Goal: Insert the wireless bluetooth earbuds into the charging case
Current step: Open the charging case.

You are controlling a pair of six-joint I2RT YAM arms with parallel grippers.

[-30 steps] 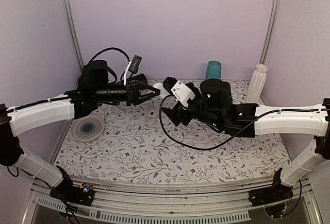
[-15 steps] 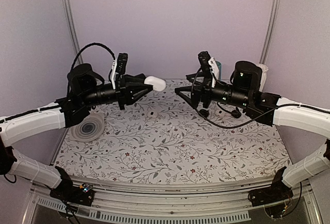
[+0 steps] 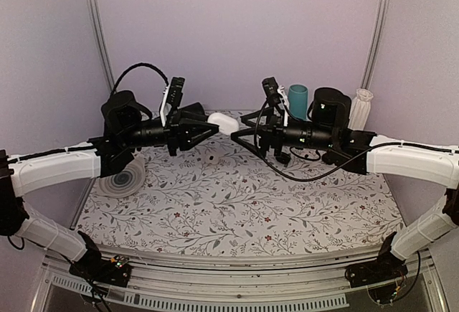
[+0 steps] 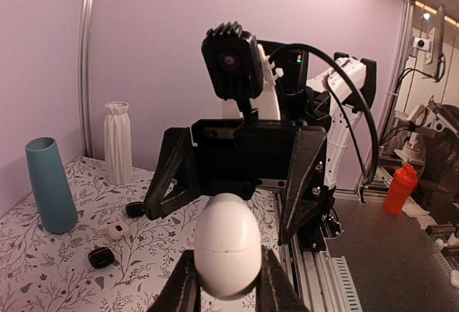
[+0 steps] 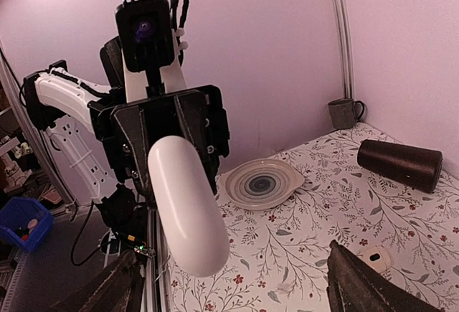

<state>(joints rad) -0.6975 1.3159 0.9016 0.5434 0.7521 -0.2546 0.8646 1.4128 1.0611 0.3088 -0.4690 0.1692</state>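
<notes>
**1. Table** [image 3: 215, 211], flowered cloth. Carries everything that is not in hand.

**2. Left gripper** [image 3: 214, 125]. Fingers [image 4: 185, 287] are clamped on one end of the case and hold it in the air. This probably offers the free end to the other arm.

**3. Right gripper** [image 3: 237, 128]. Fingers are spread wide and hold nothing. It faces the case from just beside it, probably lined up to work the lid.

**4. Vase** [image 3: 361, 111], **plate** [image 3: 123, 179] and **cup** [image 3: 297, 100]. All stand near the table's edges, well apart from the work.

**5. Case** [image 3: 224, 121], glossy white. It hangs between the 2 grippers above the back of the table. A seam shows and the lid looks shut (so nothing can go in yet).

**6. 2 black lumps** [image 4: 102, 257], probably the earbuds. They lie on the cloth near the cup.

**7. White round piece** [image 3: 214, 160]. It lies on the cloth below the case.
</notes>
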